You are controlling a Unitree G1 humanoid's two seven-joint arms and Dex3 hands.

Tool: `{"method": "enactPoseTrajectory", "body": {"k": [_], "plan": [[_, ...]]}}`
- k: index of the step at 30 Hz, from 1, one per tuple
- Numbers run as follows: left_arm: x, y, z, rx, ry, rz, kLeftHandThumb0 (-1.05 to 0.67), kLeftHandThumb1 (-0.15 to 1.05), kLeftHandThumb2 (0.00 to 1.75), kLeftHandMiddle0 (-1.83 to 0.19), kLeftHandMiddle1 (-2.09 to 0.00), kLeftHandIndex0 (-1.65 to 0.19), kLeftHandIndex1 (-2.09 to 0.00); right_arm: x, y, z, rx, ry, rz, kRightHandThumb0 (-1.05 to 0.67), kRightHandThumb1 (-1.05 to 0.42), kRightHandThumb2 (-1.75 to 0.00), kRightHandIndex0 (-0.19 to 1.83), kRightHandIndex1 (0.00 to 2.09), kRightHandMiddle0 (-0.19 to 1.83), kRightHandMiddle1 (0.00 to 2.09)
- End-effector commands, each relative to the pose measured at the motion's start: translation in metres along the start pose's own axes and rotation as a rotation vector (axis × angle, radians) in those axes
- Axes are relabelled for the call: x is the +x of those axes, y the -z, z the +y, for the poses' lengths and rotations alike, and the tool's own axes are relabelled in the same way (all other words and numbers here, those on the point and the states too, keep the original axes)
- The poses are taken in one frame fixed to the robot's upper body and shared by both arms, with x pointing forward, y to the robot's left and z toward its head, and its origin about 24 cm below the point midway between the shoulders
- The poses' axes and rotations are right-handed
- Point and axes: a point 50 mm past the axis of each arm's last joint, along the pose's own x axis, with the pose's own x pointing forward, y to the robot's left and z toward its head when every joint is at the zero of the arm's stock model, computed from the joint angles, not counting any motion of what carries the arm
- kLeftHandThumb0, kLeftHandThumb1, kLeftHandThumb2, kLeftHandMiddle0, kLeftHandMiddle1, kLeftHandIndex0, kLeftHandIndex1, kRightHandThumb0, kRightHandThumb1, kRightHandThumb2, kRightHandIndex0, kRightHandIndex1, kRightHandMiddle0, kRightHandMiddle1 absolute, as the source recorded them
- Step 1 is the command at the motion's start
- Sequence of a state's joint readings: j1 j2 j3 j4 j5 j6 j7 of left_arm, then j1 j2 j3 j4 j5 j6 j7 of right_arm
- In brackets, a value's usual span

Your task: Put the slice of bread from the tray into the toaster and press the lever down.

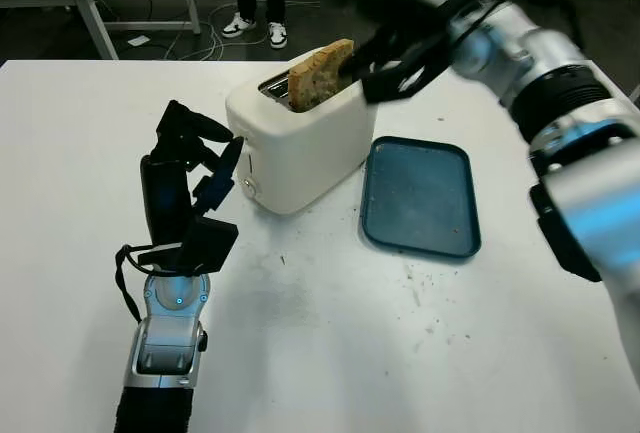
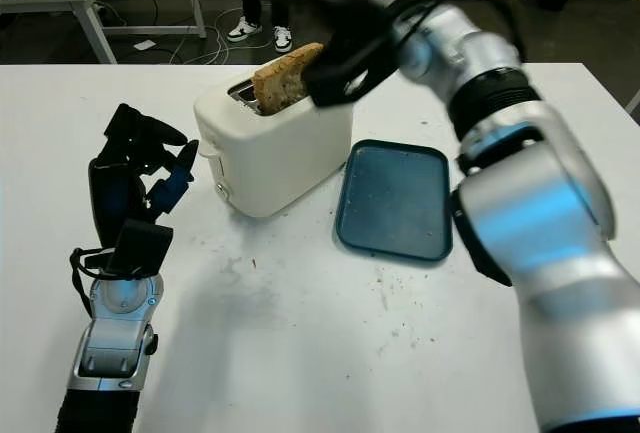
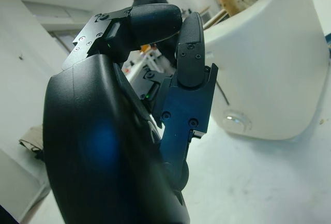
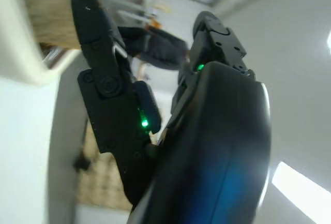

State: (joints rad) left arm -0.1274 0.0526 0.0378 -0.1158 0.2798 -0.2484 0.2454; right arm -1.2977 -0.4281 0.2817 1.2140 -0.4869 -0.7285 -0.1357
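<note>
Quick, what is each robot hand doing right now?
Left hand: holds nothing, fingers curled, beside the toaster.
Right hand: by the bread in the toaster slot; grip cannot be told.

Bread slice (image 1: 320, 73) lower half hidden inside toaster (image 1: 300, 143); right hand (image 1: 385, 68) blurred.

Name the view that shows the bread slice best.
The left eye view: the bread slice stands tilted in the toaster slot, the right hand at its edge. The right eye view matches; the wrist views catch only part of the slice.
</note>
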Motion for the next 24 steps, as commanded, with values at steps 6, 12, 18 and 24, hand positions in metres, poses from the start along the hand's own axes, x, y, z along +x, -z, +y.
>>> {"method": "enactPoseTrajectory", "body": {"k": [6, 12, 18, 24], "plan": [[0.017, -0.004, 0.021, 0.132, 0.050, -0.061, -0.32, 0.92, 0.21, -0.75, -1.75, -0.48, -1.44, -0.106, 0.029, 0.053, 0.312, 0.199, 0.058, -0.36, -0.92, -0.07, 0.83, 0.94, 0.94, 0.28], [0.038, -0.011, 0.036, 0.302, 0.112, -0.116, -0.32, 0.92, 0.12, -0.74, -1.75, -0.74, -0.96, -0.186, 0.010, 0.090, 0.499, 0.298, 0.238, -0.37, -0.92, -0.30, 0.87, 0.92, 0.96, 0.22], [0.051, -0.018, 0.037, 0.397, 0.155, -0.167, -0.28, 0.91, 0.02, -0.78, -1.64, -0.93, -0.53, -0.213, -0.018, 0.110, 0.585, 0.389, 0.369, -0.39, -0.92, -0.34, 0.88, 1.08, 1.00, 0.29], [0.059, -0.023, 0.033, 0.457, 0.187, -0.204, -0.23, 0.85, 0.00, -0.89, -1.63, -1.04, -0.38, -0.212, -0.033, 0.114, 0.654, 0.465, 0.381, -0.41, -0.92, -0.34, 0.77, 1.56, 0.74, 1.02]]}}
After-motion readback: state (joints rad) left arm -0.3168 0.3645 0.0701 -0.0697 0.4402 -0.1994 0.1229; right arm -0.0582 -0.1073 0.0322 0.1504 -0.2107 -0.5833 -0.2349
